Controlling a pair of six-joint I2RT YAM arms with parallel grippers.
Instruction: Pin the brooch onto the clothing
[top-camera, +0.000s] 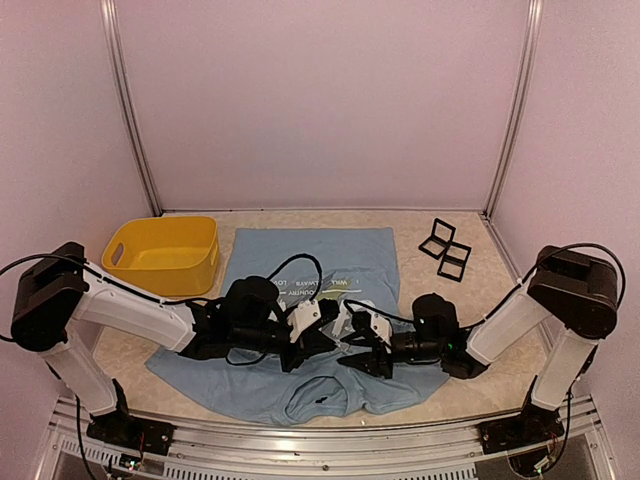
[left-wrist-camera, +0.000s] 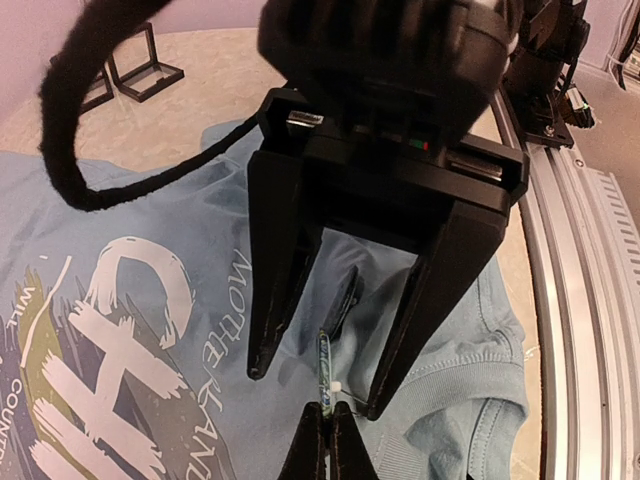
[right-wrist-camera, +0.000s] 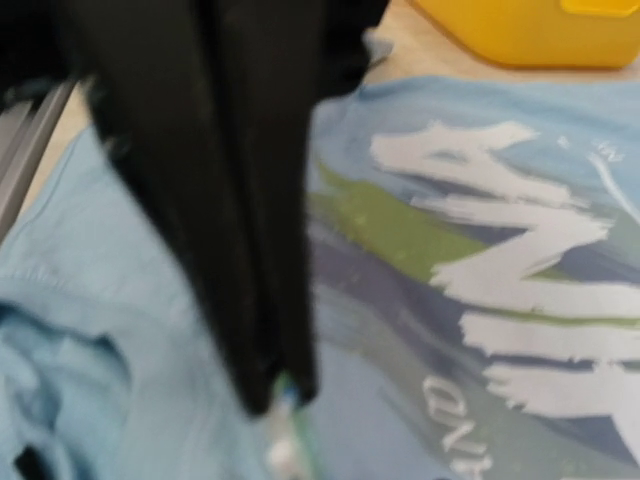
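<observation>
The light blue T-shirt (top-camera: 300, 262) lies flat on the table with its collar toward the near edge; it also shows in the left wrist view (left-wrist-camera: 120, 220) and the right wrist view (right-wrist-camera: 100, 260). My left gripper (left-wrist-camera: 327, 432) is shut on the brooch (left-wrist-camera: 323, 360), a thin green-blue piece seen edge-on with a white bead, held just above the chest near the collar. My right gripper (left-wrist-camera: 316, 390) is open, one finger on either side of the brooch. A thin pin runs from the bead to one of its fingers (left-wrist-camera: 400, 350). In the right wrist view the brooch (right-wrist-camera: 287, 440) is blurred. In the top view both grippers meet (top-camera: 345, 345).
A yellow bin (top-camera: 163, 255) stands at the shirt's left. Two black frame stands (top-camera: 445, 248) sit at the back right. The metal rail (top-camera: 300, 440) runs along the near edge, just below the collar.
</observation>
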